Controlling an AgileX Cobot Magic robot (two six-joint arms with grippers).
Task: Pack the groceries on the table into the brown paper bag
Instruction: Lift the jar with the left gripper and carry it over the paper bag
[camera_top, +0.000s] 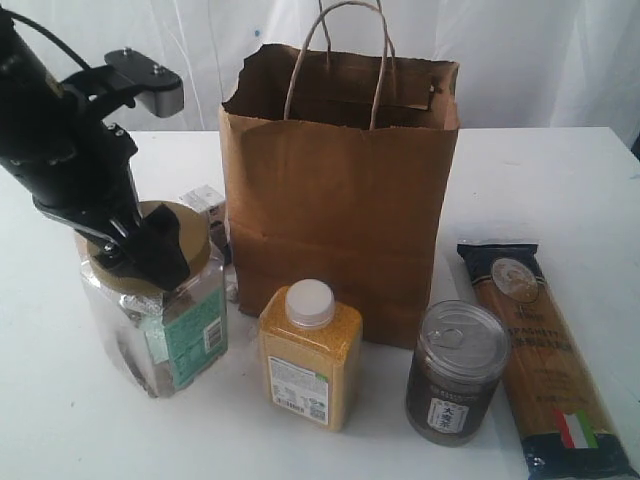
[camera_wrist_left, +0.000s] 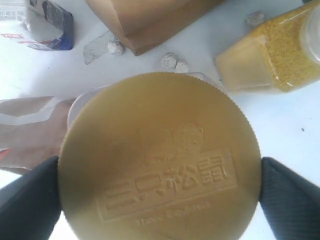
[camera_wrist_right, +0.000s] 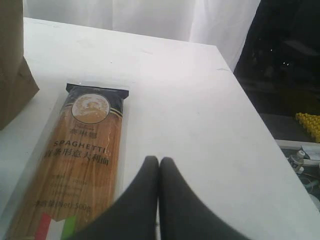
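My left gripper (camera_wrist_left: 160, 195) clamped on clear jar (camera_top: 160, 320) lid, beside brown paper bag (camera_top: 340, 200); right gripper (camera_wrist_right: 159, 200) fingers pressed together.

olive-tan jar lid (camera_wrist_left: 160, 160): embossed Chinese characters 三只松鼠 in a raised frame, with a smaller line beneath too faint to read | long spaghetti packet (camera_wrist_right: 75, 165): capitals SPAGHETTI, a Chinese line under it, 500g lower down | dark pull-tab can (camera_top: 455, 375): label characters too small to read
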